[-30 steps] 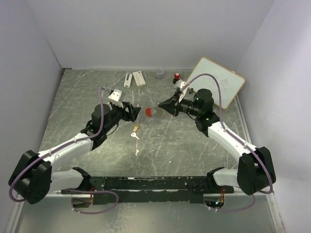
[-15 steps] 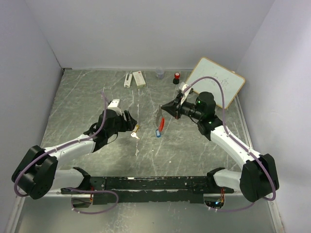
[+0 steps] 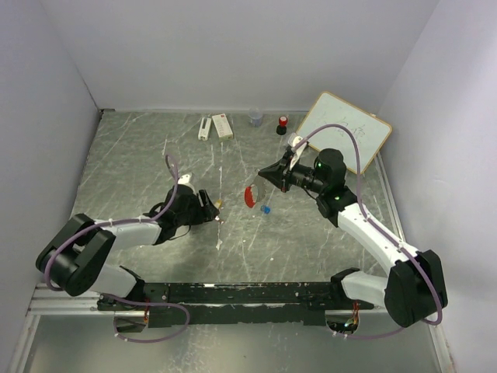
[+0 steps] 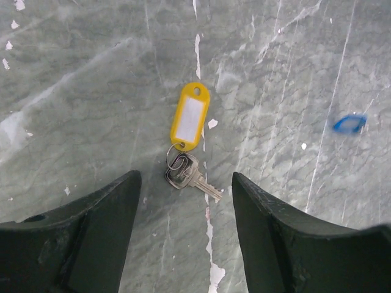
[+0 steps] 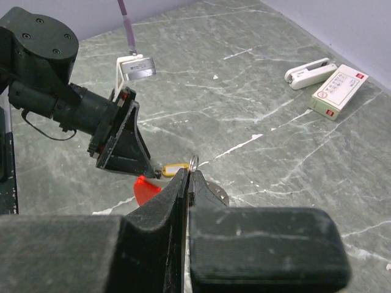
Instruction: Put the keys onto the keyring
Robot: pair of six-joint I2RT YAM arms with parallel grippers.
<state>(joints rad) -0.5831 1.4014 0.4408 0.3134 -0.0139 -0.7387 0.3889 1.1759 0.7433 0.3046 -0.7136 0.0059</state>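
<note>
A silver key (image 4: 190, 173) on a small ring with a yellow tag (image 4: 190, 116) lies flat on the table, the keys (image 3: 218, 208) just ahead of my left gripper (image 3: 208, 210). That left gripper (image 4: 185, 190) is low over the table and open, one finger on each side of the key without touching it. My right gripper (image 5: 190, 172) is shut on the keyring's thin wire loop (image 5: 193, 162), held above the table. Its red tag (image 3: 248, 196) and blue tab (image 3: 265, 209) hang below my right gripper (image 3: 261, 173). The red tag (image 5: 145, 189) shows beside the right fingers.
A whiteboard (image 3: 345, 128) leans at the back right. A red-capped stamp (image 3: 283, 122), a small cup (image 3: 255, 118), a box (image 3: 222, 125) and a white stapler (image 3: 204, 128) line the back wall. White walls close in three sides.
My left gripper has pulled back from the red tag, dropped to the table and come up to the keys. The red tag and blue tab have swung under the still-shut right gripper.
</note>
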